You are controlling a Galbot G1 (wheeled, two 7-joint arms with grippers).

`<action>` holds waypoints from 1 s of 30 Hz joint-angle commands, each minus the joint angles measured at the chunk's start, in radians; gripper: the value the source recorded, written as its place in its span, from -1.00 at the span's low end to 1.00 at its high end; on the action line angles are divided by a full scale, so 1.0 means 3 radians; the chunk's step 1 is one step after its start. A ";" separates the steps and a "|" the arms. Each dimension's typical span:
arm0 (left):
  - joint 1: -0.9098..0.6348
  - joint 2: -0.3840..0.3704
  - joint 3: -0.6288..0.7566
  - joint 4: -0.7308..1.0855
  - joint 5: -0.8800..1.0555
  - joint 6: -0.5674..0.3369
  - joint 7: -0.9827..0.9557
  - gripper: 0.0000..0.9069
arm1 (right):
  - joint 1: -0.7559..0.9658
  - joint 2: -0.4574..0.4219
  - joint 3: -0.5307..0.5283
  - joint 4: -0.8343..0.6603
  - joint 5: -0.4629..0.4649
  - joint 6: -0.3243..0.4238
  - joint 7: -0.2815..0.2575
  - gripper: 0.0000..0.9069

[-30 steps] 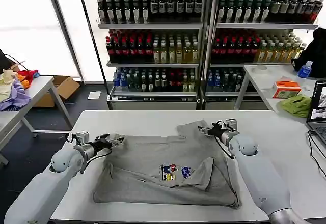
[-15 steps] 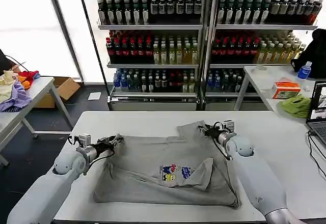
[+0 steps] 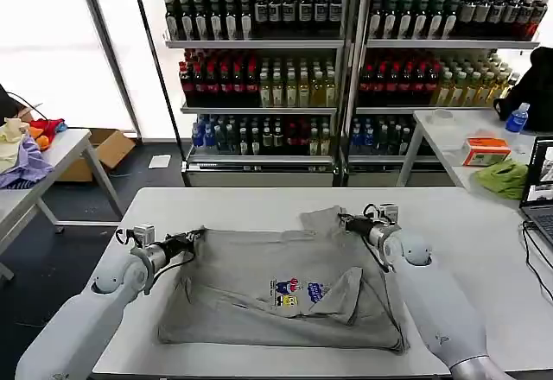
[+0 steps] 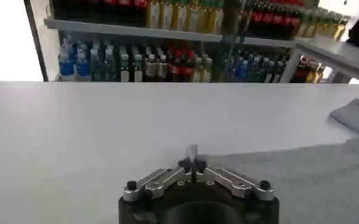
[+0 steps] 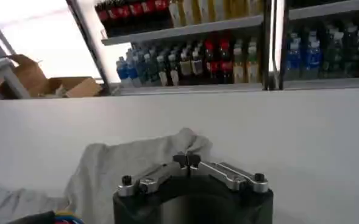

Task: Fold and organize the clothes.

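A light grey short-sleeved shirt (image 3: 285,285) with a small multicoloured print (image 3: 298,293) lies partly folded on the white table (image 3: 484,250). My left gripper (image 3: 194,239) is shut on the shirt's far left corner. In the left wrist view that gripper (image 4: 192,159) pinches a thin edge of grey cloth (image 4: 325,176). My right gripper (image 3: 346,220) is shut on the shirt's far right part near the sleeve. The right wrist view shows the gripper (image 5: 186,159) closed on a bunched fold of the shirt (image 5: 124,164).
Shelves of bottles (image 3: 346,60) stand behind the table. A second white table (image 3: 471,134) at the right holds an orange box (image 3: 486,150), a lime-green cloth (image 3: 503,178) and a laptop (image 3: 540,186). A cloth heap (image 3: 26,151) lies on a table at the left.
Both grippers have closed on the shirt's far edge, which has hardly moved. Both are now shut on the cloth.
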State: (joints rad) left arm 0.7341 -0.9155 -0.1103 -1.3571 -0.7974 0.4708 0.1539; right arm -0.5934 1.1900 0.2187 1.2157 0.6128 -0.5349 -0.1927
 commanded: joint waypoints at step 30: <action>0.2711 0.0275 -0.1667 -0.2503 -0.0097 0.0077 -0.0368 -0.98 | -0.3355 -0.0426 0.1684 0.3250 0.0710 -0.0069 0.0335 -1.00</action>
State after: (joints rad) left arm 1.2148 -0.8326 -0.4601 -1.8816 -0.8545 0.4801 0.0576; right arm -1.2874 1.0543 0.5947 2.0111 0.8325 -0.5583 -0.0978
